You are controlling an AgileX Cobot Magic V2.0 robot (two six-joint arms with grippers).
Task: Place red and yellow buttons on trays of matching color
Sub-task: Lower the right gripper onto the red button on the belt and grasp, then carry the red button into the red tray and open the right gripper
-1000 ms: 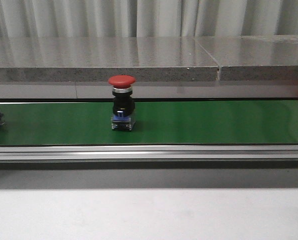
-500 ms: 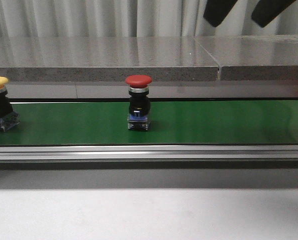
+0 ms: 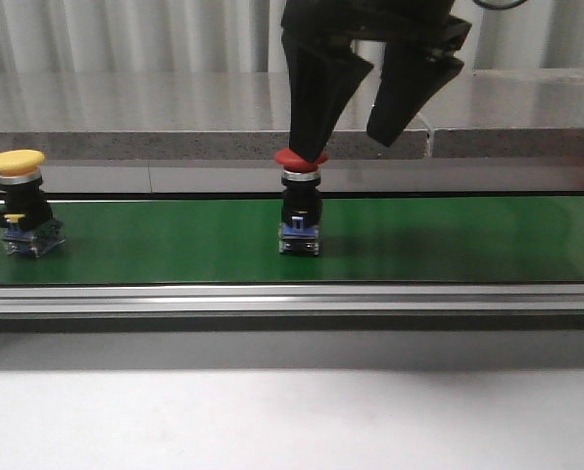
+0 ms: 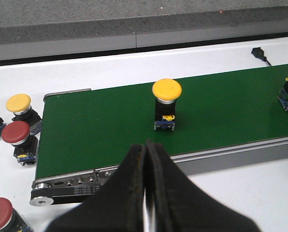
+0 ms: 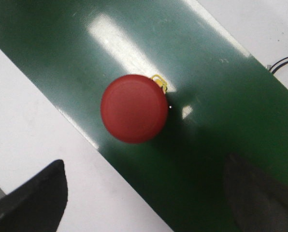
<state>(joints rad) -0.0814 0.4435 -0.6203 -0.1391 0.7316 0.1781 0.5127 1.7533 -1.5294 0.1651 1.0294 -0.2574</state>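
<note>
A red button (image 3: pixel 301 209) stands upright on the green conveyor belt (image 3: pixel 449 240), and its round cap (image 5: pixel 134 108) fills the middle of the right wrist view. My right gripper (image 3: pixel 346 142) hangs open directly over it, one finger (image 3: pixel 312 88) in front of the cap and the other (image 3: pixel 410 88) to its right, neither gripping it. A yellow button (image 3: pixel 20 201) stands on the belt at the far left, also seen upright (image 4: pixel 166 102) ahead of my left gripper (image 4: pixel 145 146), which is shut and empty. The trays are out of view but for a corner of the red one at the right edge of the front view.
Beside the belt's end on the white table stand spare buttons: a yellow one (image 4: pixel 19 105) and two red ones (image 4: pixel 17 136) (image 4: pixel 0 213). A grey stone ledge (image 3: pixel 204 117) runs behind the belt and a metal rail (image 3: pixel 292 299) along its front.
Both buttons have ridden the belt to the right. My right gripper has come down from the top of the view to just above the red button.
</note>
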